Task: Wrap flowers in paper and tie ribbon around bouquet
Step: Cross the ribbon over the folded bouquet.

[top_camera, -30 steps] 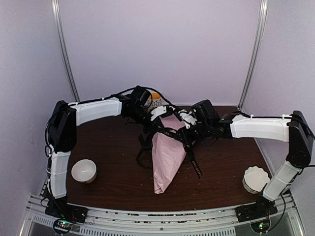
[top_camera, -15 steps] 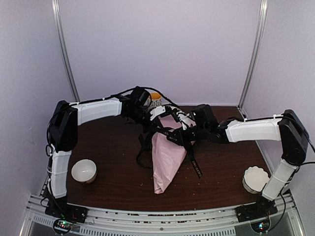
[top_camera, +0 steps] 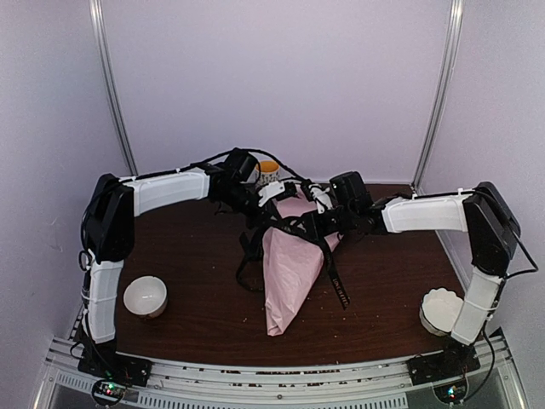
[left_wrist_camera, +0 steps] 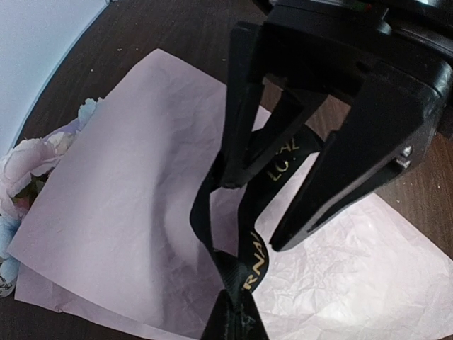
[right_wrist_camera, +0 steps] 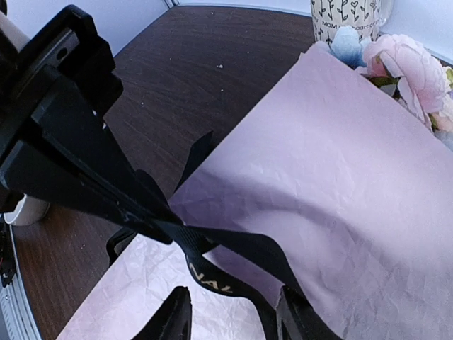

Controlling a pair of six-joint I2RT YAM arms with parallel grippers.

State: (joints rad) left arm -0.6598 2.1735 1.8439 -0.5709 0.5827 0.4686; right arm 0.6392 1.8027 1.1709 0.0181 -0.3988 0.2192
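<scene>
**Item under inspection.** The bouquet [top_camera: 288, 273] is a cone of pink paper [right_wrist_camera: 340, 163]. It lies flat on the dark wooden counter [top_camera: 196, 256]. Its point faces the arm bases and its wide end faces away from them. The flowers [right_wrist_camera: 407, 64] show at the wide end: a pink bloom, a pale blue one and some white, poking out past the paper's edge. The stems are hidden inside the cone.

**Ribbon.** The ribbon [left_wrist_camera: 255, 263] is black with gold lettering and crosses over the bouquet near its wide end. Slack loops of it lie on the counter against the bouquet's flank on the left arm's side. One loose tail runs along the counter beside the flank on the right arm's side. Whether it is knotted cannot be told.

**Left claw** [right_wrist_camera: 152, 221]. It is above the bouquet's wide half, with its jaws clamped tight on the ribbon. The ribbon leaves the tips as a slack, curving loop.

**Right claw** [left_wrist_camera: 256, 212]. It is also above the wide half, facing the left claw and close to it. Its jaws stand apart and the ribbon passes through the gap between them. No pinch is seen.

**Other items.**
- A patterned mug [right_wrist_camera: 347, 18] stands upright just beyond the bouquet's wide end.
- A white bowl [top_camera: 145, 296] sits well apart from the bouquet on the left arm's side.
- A fluted white bowl [top_camera: 441, 311] sits well apart on the right arm's side.
- Both bowls are roughly level with the bouquet's point.
</scene>
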